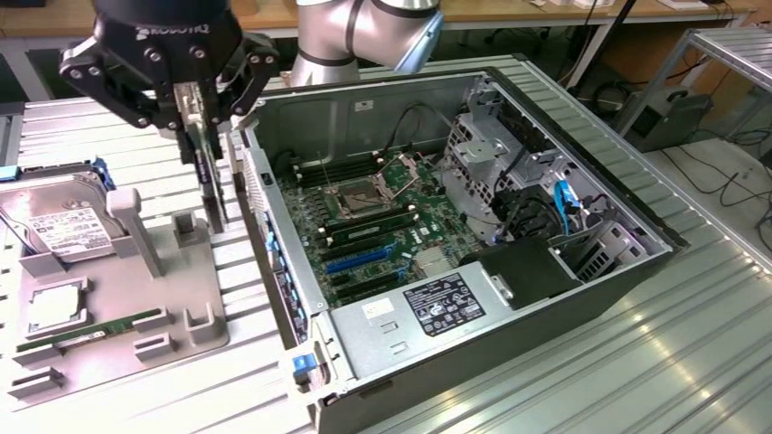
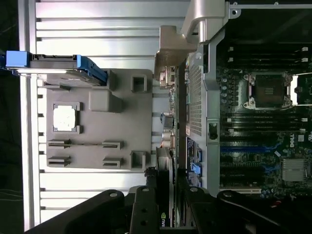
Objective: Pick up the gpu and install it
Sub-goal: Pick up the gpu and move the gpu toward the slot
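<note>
One slatted metal worktop [image 1: 675,362] carries everything. On it lies one open case [image 1: 507,362], side panel off, with one board [image 1: 374,226] inside bearing one bare socket [image 1: 362,194] [image 2: 269,90]. One labelled power supply [image 1: 435,303] sits at the case's near end.

One arm [image 1: 362,36] reaches in from the far side. To the exterior view's left of the case rests one grey fixture [image 1: 145,298] [image 2: 92,131].

The jaws are closed narrow on the top edge of the one gpu [image 1: 210,181] [image 2: 165,180]. It hangs upright and edge-on over the gap between fixture and case, just beside the case's outer wall and outside the case. Whether its lower edge touches anything I cannot tell. In the wrist view two square holders on the fixture's case-side edge stand empty.

The fixture holds three parts. One hard drive [image 1: 54,226] [image 2: 53,66] with a white label leans at its far end. One green memory stick [image 1: 97,327] [image 2: 83,144] lies in two clips. One square chip [image 1: 54,307] [image 2: 66,118] sits in a recess between the drive and the stick.
</note>
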